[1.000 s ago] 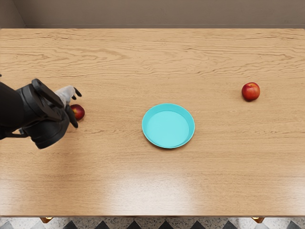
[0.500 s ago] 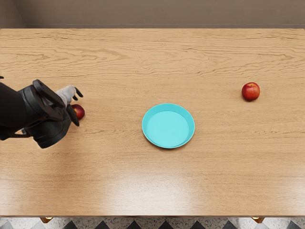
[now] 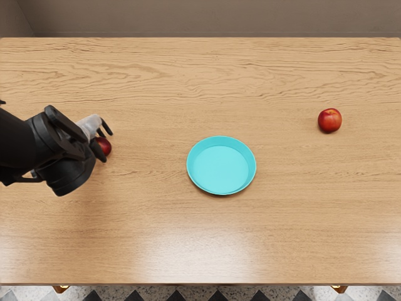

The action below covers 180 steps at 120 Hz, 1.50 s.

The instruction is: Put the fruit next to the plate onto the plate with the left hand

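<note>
A small red apple (image 3: 106, 146) lies on the table at the left, well to the left of the cyan plate (image 3: 221, 165). My left hand (image 3: 98, 138) comes in from the left edge and covers the apple's left side. Its dark-tipped fingers (image 3: 107, 129) are spread above and below the fruit, and the apple still rests on the wood. I cannot tell whether they touch it. A second red apple (image 3: 329, 120) sits far to the right of the plate. The plate holds nothing. The right arm does not show.
The wooden table (image 3: 200, 238) fills the view, with its front edge along the bottom and a wall behind the far edge. My bulky black left forearm (image 3: 37, 153) lies low over the table's left side.
My left hand has crept a little to the right and now hides more of the left apple. Both apples and the plate have stayed where they were.
</note>
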{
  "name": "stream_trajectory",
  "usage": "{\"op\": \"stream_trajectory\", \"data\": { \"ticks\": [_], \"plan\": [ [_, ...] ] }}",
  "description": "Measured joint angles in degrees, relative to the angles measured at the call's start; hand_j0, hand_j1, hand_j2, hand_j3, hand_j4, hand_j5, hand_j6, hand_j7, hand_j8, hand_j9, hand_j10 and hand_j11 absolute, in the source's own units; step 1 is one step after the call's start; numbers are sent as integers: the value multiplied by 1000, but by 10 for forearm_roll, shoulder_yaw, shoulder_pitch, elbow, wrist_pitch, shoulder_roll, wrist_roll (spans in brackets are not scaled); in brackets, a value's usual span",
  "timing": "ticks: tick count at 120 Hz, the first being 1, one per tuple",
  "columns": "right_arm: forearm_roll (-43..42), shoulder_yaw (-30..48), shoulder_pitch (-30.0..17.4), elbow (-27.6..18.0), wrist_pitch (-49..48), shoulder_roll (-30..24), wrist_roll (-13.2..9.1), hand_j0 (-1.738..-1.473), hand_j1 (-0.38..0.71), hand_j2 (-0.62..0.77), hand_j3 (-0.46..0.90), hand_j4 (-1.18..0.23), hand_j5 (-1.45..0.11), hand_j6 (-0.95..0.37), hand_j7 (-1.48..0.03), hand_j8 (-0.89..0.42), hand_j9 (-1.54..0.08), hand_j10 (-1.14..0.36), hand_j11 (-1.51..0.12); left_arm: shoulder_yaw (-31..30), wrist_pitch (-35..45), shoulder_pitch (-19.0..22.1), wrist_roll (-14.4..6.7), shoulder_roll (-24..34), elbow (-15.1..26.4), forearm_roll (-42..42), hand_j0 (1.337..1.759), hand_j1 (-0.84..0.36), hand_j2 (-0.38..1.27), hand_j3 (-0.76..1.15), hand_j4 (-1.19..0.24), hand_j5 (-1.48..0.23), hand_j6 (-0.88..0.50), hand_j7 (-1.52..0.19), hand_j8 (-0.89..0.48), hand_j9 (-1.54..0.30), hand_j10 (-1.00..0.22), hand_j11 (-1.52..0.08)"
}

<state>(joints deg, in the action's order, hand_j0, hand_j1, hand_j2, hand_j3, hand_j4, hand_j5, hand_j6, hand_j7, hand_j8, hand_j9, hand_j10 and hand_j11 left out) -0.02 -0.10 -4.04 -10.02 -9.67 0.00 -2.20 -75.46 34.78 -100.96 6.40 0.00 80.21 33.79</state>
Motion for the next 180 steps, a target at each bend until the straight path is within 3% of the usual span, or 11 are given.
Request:
{"op": "stream_trajectory", "data": {
  "ticks": [14, 36, 55, 73, 88, 108, 130, 139, 164, 172, 180],
  "plan": [
    [0, 0, 0, 0, 0, 0, 0, -1658, -335, -2, 0, -12, -15, -12, -15, -12, -15, -12, -15, -2, -5, -1, 0, 0, 0, 14, 1655, -275, 161, 0, -624, -827, -460, -829, -435, -832, -621, -832],
    [0, 0, 0, 0, 0, 0, 0, -1658, -335, -2, 0, -12, -15, -12, -15, -12, -15, -12, -15, -1, -39, -14, 0, 0, 2, 20, 1653, -296, 309, 0, -713, -957, -429, -957, -409, -961, -626, -967],
    [0, 0, 0, 0, 0, 0, 0, -1658, -335, -2, 0, -12, -15, -12, -15, -12, -15, -12, -15, 22, -123, -118, 0, 0, 5, 20, 1655, -341, 476, 0, -731, -1028, -415, -1008, -410, -1001, -640, -1011],
    [0, 0, 0, 0, 0, 0, 0, -1658, -335, -3, 0, -12, -15, -12, -15, -12, -15, -12, -15, 78, -168, -133, 1, 0, 2, 18, 1656, -411, 749, 0, -739, -1057, -421, -1028, -415, -1018, -672, -1023],
    [0, 0, 0, 0, 0, 0, 0, -1658, -335, -3, 0, -12, -15, -12, -15, -12, -15, -12, -15, 149, -178, -151, 1, 0, 0, 13, 1656, -398, 732, 0, -737, -1077, -415, -1037, -425, -1025, -684, -1033],
    [0, 0, 0, 0, 0, 0, 0, -1658, -335, -3, 0, -12, -15, -12, -15, -12, -15, -12, -15, 199, -180, -135, 1, 0, -14, 9, 1656, -452, 808, 0, -729, -1105, -376, -1042, -388, -1025, -660, -1037],
    [0, 0, 0, 0, 0, 0, 0, -1658, -335, -3, 0, -12, -15, -12, -15, -12, -15, -12, -15, 226, -176, -92, 1, 0, -25, 6, 1656, -401, 673, 0, -750, -1073, -393, -1038, -397, -1031, -701, -1034],
    [0, 0, 0, 0, 0, 0, 0, -1658, -335, -2, 0, -12, -15, -12, -15, -12, -15, -12, -15, 234, -176, -86, 1, 0, -26, 7, 1657, -438, 833, 0, -754, -1070, -414, -1037, -423, -1028, -726, -1029],
    [0, 0, 0, 0, 0, 0, 0, -1658, -335, -3, 0, -12, -15, -12, -15, -12, -15, -12, -15, 243, -175, -75, 1, 0, -27, 7, 1656, -366, 749, 0, -761, -1052, -471, -1034, -481, -1029, -754, -1031],
    [0, 0, 0, 0, 0, 0, 0, -1658, -335, -3, 0, -12, -15, -12, -15, -12, -15, -12, -15, 244, -174, -71, 2, 0, -27, 7, 1656, -325, 616, 0, -688, -943, -469, -930, -470, -925, -684, -927],
    [0, 0, 0, 0, 0, 0, 0, -1658, -335, -3, 0, -12, -15, -12, -15, -12, -15, -12, -15, 244, -173, -71, 2, 0, -27, 7, 1657, -186, 453, 0, -537, -733, -379, -724, -380, -720, -534, -721]
  ]
}}
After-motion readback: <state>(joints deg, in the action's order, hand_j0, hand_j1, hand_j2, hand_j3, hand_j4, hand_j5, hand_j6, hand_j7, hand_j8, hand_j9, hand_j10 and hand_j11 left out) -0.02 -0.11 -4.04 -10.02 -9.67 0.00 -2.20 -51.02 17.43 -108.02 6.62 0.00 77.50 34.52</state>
